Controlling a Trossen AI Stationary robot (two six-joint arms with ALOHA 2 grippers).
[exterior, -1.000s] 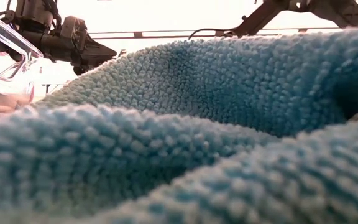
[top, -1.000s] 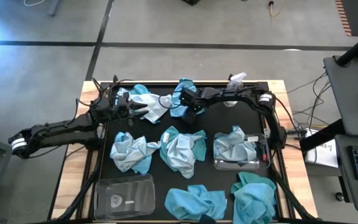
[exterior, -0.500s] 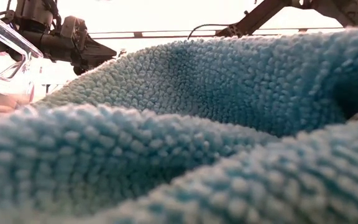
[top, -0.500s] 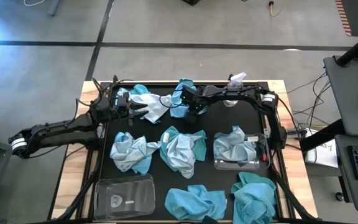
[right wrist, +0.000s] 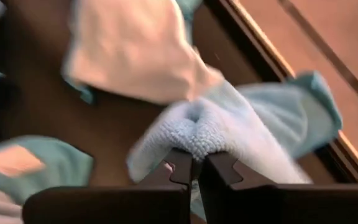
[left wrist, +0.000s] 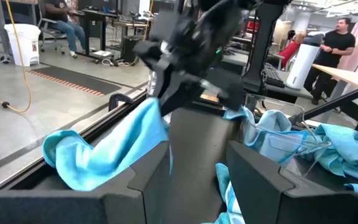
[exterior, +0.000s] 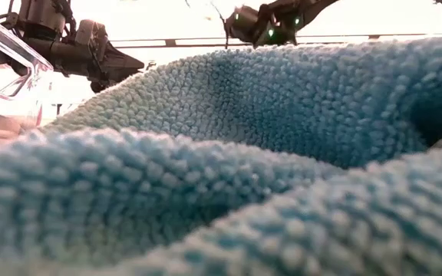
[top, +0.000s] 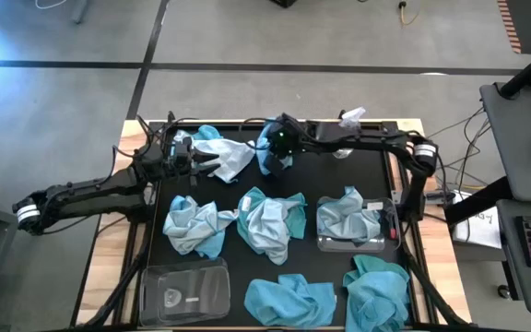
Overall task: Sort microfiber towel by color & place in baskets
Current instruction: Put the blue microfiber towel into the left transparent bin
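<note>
Several microfiber towels lie on the black mat. My right gripper is shut on a turquoise towel near the far edge, with one end raised. My left gripper stands open and level just left of a pale whitish towel, touching nothing that I can see. One clear basket stands at the near left. The other basket, at the right, holds a pale towel. A turquoise towel fills the low view. My right gripper pinches a raised fold of the turquoise towel between its two fingers, several layers bunched together. The fingers slant down from the table's right side. The held part is lifted and the cloth trails down to its far end, which lies by the table's far rim.
Mixed towels lie mid-mat and at the near edge. Another turquoise towel is at the far left. A small spray bottle stands at the far edge. People stand in the room beyond the table.
My right gripper has shut on the turquoise towel and risen, tipping nearer to level. The gripped fold has come up off the mat while the towel's far end has stayed down.
</note>
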